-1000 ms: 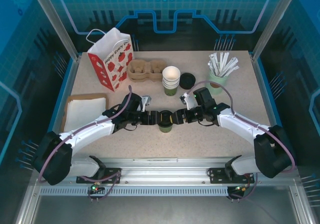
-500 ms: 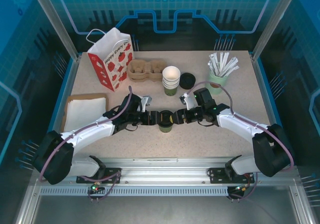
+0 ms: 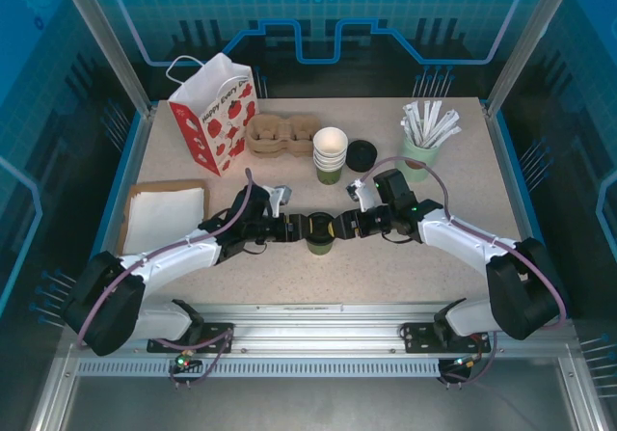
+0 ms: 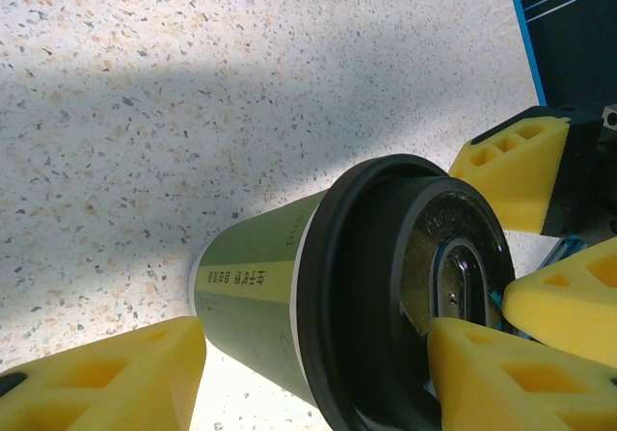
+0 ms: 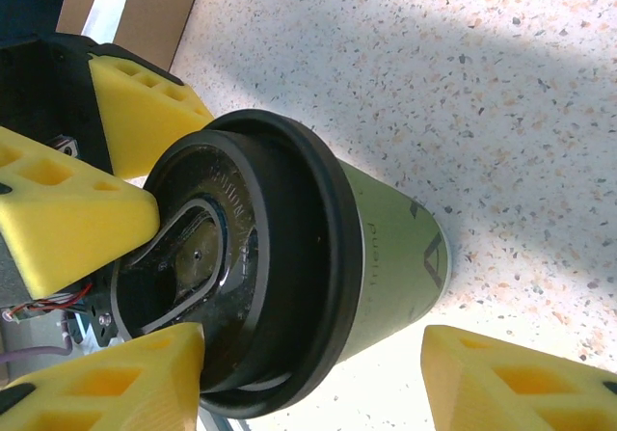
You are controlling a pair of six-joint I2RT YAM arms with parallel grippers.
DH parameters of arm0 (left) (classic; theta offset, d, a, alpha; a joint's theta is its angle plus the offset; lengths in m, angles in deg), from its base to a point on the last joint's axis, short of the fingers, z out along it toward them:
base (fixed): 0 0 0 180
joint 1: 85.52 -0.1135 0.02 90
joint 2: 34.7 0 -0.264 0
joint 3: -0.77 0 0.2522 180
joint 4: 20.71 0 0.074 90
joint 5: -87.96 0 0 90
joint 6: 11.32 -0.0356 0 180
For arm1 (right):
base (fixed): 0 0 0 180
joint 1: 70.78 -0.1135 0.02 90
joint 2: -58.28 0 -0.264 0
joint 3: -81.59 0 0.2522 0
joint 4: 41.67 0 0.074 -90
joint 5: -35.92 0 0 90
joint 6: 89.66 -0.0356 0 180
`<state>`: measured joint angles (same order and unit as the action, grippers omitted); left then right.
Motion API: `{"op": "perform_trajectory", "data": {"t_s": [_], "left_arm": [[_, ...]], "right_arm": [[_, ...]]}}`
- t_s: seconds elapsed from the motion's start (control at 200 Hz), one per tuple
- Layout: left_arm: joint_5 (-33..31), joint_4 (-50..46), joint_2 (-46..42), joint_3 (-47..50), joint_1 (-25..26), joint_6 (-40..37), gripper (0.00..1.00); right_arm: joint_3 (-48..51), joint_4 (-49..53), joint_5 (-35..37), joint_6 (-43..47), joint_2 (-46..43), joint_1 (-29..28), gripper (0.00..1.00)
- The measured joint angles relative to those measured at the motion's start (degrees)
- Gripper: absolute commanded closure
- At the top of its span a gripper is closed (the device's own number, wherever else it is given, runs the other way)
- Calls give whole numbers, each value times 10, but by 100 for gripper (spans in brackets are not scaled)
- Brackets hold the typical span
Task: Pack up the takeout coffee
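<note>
Both arms meet at mid-table, and the takeout coffee [image 3: 319, 244] stands right between them, upright on its base, long axis vertical, lid [image 3: 319, 228] facing straight up. It is a tapered olive-green paper cup with a paler green band down the side and small printed lettering. The round black plastic lid has a thick rolled rim and a raised oval sip tab in its sunken top.

The left gripper [image 3: 302, 227] comes in from one side and the right gripper [image 3: 337, 226] from the other, tips almost nose to nose over the cup.

In the left wrist view, the left gripper [image 4: 308, 383] has its jaws part-open and straddling the cup. One yellow foam pad [image 4: 106, 383] sits clear of the paper wall with a strip of lit table [image 4: 145, 113] between. The other pad sits at the lid's rim; I cannot tell whether it touches.

In the right wrist view, the right gripper [image 5: 313, 373] is much the same. One wedge-shaped pad [image 5: 521, 383], cut with triangular hollows, stands apart from the cup body, and its mate is in front of the lid's top. Neither pair is clamped.

The table is pale speckled stone, smooth and matte. Beyond the jaws stand a stack of lidless cups [image 3: 330, 153], a moulded cardboard cup carrier [image 3: 280, 134] and a strawberry-print paper bag [image 3: 214, 113].
</note>
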<state>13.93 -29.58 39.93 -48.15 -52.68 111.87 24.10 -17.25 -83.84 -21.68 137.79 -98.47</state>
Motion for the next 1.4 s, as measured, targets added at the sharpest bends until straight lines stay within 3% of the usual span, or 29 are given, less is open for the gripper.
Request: {"op": "perform_trajectory", "data": {"t_s": [0.24,1.015,1.211,1.401], "left_arm": [[2,15,0,7,0,10,37],[-31,-103,4,-94,0,1,13],[-61,-111,-49,-96,0,-34,9],[-114,-106,-104,-104,0,-69,6]], "right_arm": [[-2,3,2,4,0,0,39],[-92,101,43,-14,-39,5,23],[-180,196,179,64,-90,-7,18],[-250,245,338,156,-117,-65,16]]}}
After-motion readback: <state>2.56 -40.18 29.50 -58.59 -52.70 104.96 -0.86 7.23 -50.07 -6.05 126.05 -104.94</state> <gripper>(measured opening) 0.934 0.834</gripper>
